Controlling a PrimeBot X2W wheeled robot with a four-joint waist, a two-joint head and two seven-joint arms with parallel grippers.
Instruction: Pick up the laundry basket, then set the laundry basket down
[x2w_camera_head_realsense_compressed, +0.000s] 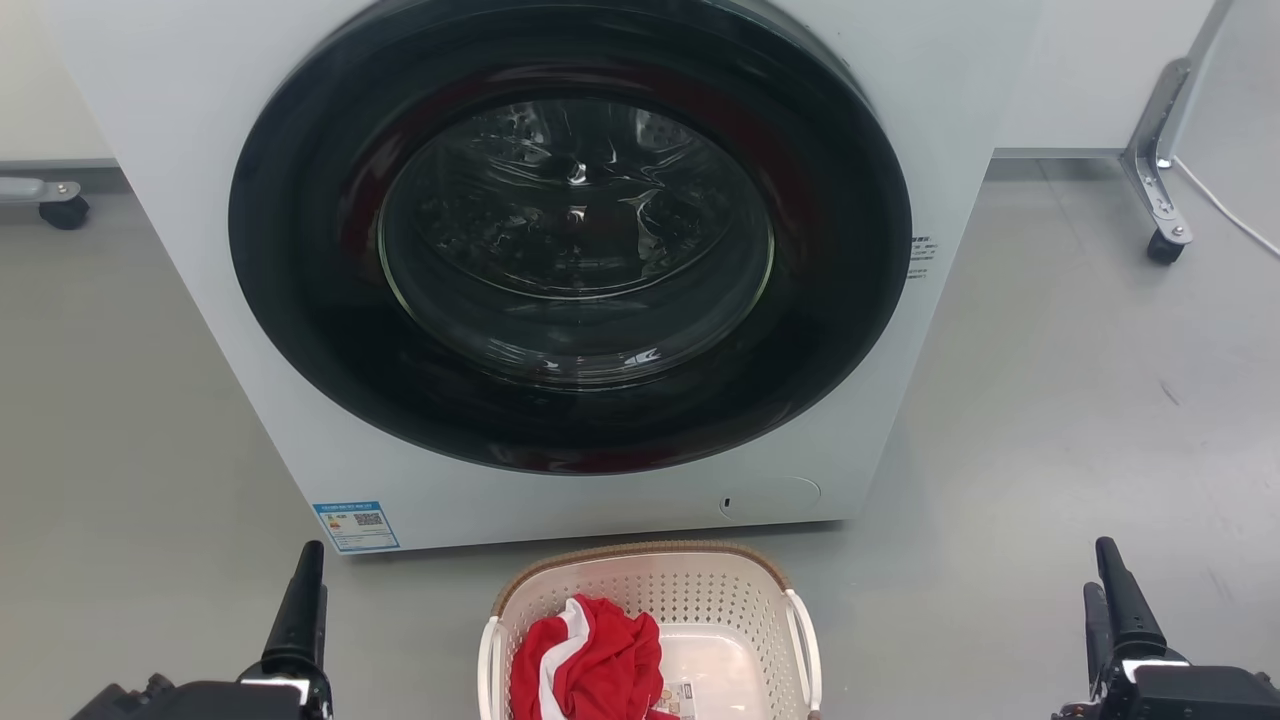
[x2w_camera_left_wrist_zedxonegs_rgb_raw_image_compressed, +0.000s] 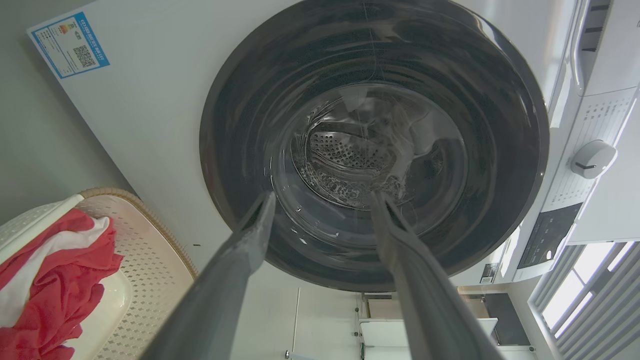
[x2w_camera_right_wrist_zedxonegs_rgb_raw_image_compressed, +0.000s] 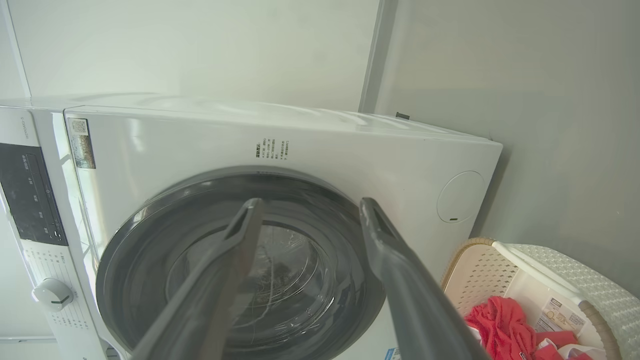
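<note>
The left gripper (x2w_camera_head_realsense_compressed: 308, 565) sits at the near left and the right gripper (x2w_camera_head_realsense_compressed: 1100, 568) at the near right, both pointing away toward the far side. In the left wrist view its two dark fingers (x2w_camera_left_wrist_zedxonegs_rgb_raw_image_compressed: 240, 260) stand apart with a wide gap between the tips and nothing between them. The right wrist view shows the same for the right one: fingers (x2w_camera_right_wrist_zedxonegs_rgb_raw_image_compressed: 400, 270) spread wide, holding nothing.

Between the two grippers, and well apart from each, the laundry basket (x2w_camera_head_realsense_compressed: 700, 590) stands upright on the grey floor (x2w_camera_head_realsense_compressed: 1050, 400). It is cream with perforated sides, a brown woven-look rim and a white handle (x2w_camera_head_realsense_compressed: 805, 650) on each side. A crumpled red and white cloth (x2w_camera_head_realsense_compressed: 590, 660) lies in its left part, and a small label (x2w_camera_head_realsense_compressed: 675, 697) shows on the smooth base just right of the cloth.

Just beyond the basket's far rim stands a white washing machine (x2w_camera_head_realsense_compressed: 200, 150). Its big round dark door (x2w_camera_head_realsense_compressed: 570, 240) is closed, and the metal drum shows through the glass. A blue sticker (x2w_camera_head_realsense_compressed: 355, 525) sits at the lower left corner of its front.

Farther off, a small wheel (x2w_camera_head_realsense_compressed: 65, 212) stands on the floor at the far left, and another wheel on a metal leg (x2w_camera_head_realsense_compressed: 1165, 245) at the far right.
</note>
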